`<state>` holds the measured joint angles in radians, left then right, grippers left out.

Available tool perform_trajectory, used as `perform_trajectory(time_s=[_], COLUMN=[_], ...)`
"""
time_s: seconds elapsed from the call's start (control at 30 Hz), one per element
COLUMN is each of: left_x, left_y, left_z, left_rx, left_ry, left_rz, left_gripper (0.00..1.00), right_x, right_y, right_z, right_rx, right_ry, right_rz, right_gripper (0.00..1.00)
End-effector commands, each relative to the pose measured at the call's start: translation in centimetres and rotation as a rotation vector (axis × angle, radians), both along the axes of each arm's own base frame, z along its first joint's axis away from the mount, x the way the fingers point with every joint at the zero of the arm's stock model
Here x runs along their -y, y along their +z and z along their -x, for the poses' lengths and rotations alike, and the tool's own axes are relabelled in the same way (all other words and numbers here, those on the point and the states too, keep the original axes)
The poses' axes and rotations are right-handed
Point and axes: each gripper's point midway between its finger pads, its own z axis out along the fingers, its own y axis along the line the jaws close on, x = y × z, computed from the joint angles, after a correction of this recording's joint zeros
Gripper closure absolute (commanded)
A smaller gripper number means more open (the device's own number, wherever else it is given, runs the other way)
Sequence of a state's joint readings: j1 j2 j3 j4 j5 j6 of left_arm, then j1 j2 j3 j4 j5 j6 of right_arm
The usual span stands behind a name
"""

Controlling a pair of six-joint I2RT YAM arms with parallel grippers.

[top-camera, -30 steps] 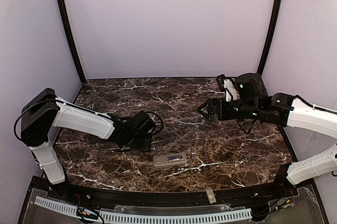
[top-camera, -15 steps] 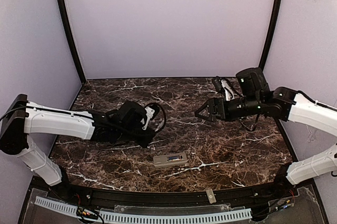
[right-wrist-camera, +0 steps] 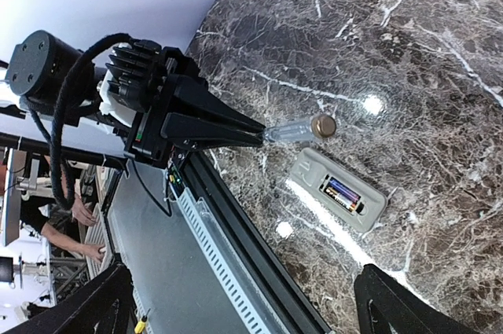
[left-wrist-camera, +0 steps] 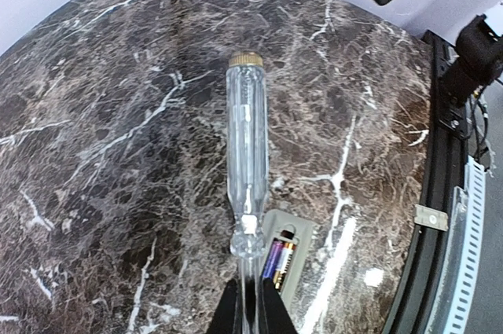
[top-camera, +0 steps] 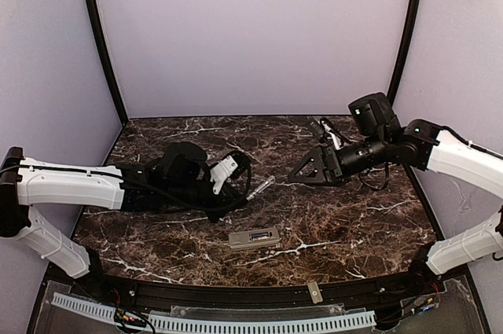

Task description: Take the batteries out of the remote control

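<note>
The remote control (top-camera: 254,238) lies back-up near the table's front, its battery recess open with batteries (left-wrist-camera: 277,259) inside. It also shows in the left wrist view (left-wrist-camera: 297,249) and the right wrist view (right-wrist-camera: 338,190). My left gripper (top-camera: 238,200) is shut on the shaft of a clear-handled screwdriver (left-wrist-camera: 246,145), held above the table just behind the remote, its brass-capped handle pointing away from the jaws. My right gripper (top-camera: 303,170) is open and empty, raised over the right middle of the table and facing the remote.
A short flat grey cover piece (top-camera: 314,291) lies on the black front rail, right of the remote; it also shows in the left wrist view (left-wrist-camera: 428,218). A perforated white strip (top-camera: 212,322) runs along the front. Walls close in the back and sides.
My left arm has stretched out to the right, bringing the screwdriver into view behind the remote. My right gripper has shifted slightly and tilted down. The remote has not moved.
</note>
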<state>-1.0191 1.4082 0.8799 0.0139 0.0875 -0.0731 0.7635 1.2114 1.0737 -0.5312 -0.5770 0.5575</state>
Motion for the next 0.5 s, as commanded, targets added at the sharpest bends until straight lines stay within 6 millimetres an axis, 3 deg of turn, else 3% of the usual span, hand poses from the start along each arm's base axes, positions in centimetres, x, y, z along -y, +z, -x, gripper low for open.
perform_trajectory(time_s=[0.0,0.17,0.47], left_x=[1.7,2.2,2.7], left_y=[2.7,4.0,4.4], left_z=[2.9,4.0,4.6], left_rx=[-0.036,-0.064,-0.017], left_ry=[-0.175,-0.236,-0.268], left_rz=[0.097,0.141,0.143], left_gripper=[1.0,1.0,1.0], right_x=[-0.6,-1.0,-1.9], right_y=[1.0,0.5,-0.1], right_z=[1.3,1.8,1.7], right_rx=[-0.027,-0.066,-0.191], right_ry=[0.104,0.143,0.126], right_rz=[-0.046,-0.053,-0.065], right_gripper=[0.03,0.07,0.09])
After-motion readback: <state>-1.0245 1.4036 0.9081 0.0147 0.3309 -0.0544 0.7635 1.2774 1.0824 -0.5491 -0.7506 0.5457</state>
